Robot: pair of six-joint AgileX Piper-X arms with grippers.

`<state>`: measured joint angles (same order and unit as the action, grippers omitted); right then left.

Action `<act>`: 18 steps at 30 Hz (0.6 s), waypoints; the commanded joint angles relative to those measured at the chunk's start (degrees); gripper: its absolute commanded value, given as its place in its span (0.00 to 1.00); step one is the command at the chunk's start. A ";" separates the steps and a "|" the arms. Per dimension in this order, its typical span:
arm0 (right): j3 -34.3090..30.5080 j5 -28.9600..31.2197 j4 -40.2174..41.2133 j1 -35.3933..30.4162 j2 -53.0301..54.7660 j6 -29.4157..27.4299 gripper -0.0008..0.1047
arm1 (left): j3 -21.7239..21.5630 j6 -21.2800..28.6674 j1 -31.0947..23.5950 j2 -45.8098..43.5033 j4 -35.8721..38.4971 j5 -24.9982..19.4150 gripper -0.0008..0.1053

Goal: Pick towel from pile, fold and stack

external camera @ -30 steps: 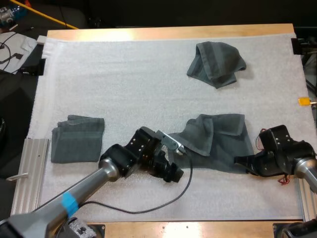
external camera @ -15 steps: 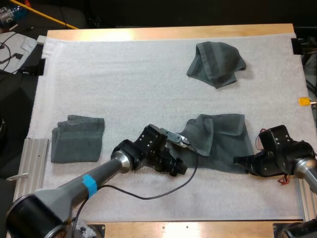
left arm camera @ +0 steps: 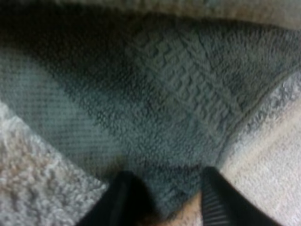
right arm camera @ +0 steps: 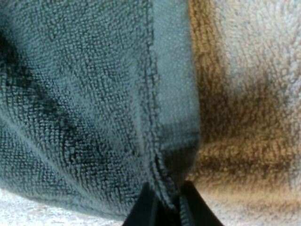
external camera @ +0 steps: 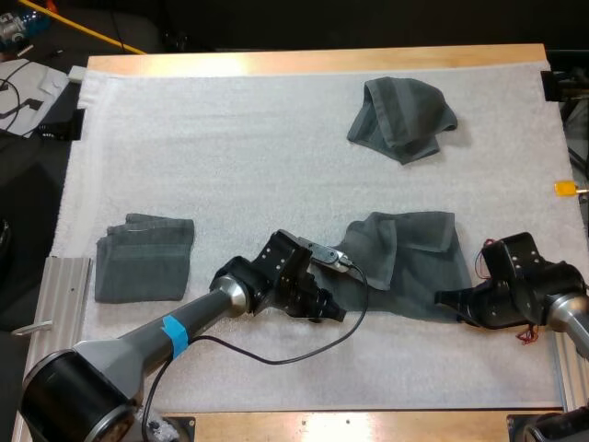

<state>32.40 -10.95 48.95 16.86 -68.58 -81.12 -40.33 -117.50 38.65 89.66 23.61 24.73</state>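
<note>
Towel in work: a half-spread towel (external camera: 419, 262) lies on the white mat (external camera: 230, 147) at near right. Its left part is doubled over in a loose flap.
Right hand (external camera: 448, 301): clenched on the towel's near-right corner. Its fingers (right arm camera: 146, 207) pinch the stitched hem from both sides.
Left hand (external camera: 329, 311): low at the towel's near-left corner and released. Its fingers (left arm camera: 123, 200) stand apart with the corner tip lying between them, not pinched.
Other towels: a folded towel (external camera: 145, 259) sits at near left, and a crumpled towel (external camera: 402, 117) at far right of centre. Both are well apart from the work.
Step, as I judge it: take the second corner so both hands hold the near edge.
Doing it well: slide the left hand a little further under the tip so the fingers close on hem and not on mat pile. Grip a single layer, clear of the flap. Then lift both corners level, so the cloth hangs flat and the flap falls open.
Edges: the near edge of the tabletop (external camera: 304, 62) is close behind both hands, and the right hand is near the mat's right border.
Open room: the bare mat is widest at the centre and far left. Carry the towel away from the near edge and leftward, short of the crumpled towel.
</note>
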 commanded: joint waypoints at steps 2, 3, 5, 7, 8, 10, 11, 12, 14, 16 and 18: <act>0.17 -0.09 0.79 -0.09 0.53 -0.71 0.01 | -0.09 -0.99 0.15 0.56 1.07 -0.27 0.15; 0.14 -0.23 0.68 0.00 0.63 -0.80 0.01 | -0.12 -1.10 0.05 0.52 1.05 -0.20 0.09; 0.20 -0.37 0.58 -0.04 0.64 -0.79 0.01 | -0.07 -1.09 0.17 0.59 0.70 -0.39 0.06; 0.05 -0.67 0.62 -0.11 0.55 -0.96 0.01 | -0.05 -0.99 0.32 0.67 1.01 -0.52 0.01; 0.09 -0.93 0.71 -0.06 0.49 -1.17 0.01 | -0.16 -0.89 0.25 0.38 1.43 -0.53 0.01; 0.09 -1.69 0.81 0.05 0.43 -1.75 0.01 | -0.13 -0.56 0.25 -0.19 2.10 -0.43 0.01; 0.05 -2.16 0.93 0.07 0.45 -2.24 0.01 | -0.18 -0.19 0.21 -0.97 2.71 -0.42 0.01; 0.26 -2.75 0.99 -0.01 1.05 -2.60 0.01 | -0.29 0.29 0.24 -2.24 3.45 -0.50 0.01; 0.52 -3.48 1.46 0.05 2.07 -3.20 0.01 | -0.29 1.73 0.21 -5.23 5.45 -0.98 0.01; 1.41 -4.15 1.79 -0.01 3.92 -3.46 0.00 | -0.25 3.17 0.20 -8.37 7.82 -1.82 0.01; 2.78 -5.01 2.23 -0.03 6.55 -3.08 0.01 | -0.35 4.63 0.13 -12.15 10.34 -2.48 0.01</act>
<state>33.00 -13.85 50.16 16.86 -65.85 -83.57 -40.33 -115.22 38.65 82.87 30.01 23.85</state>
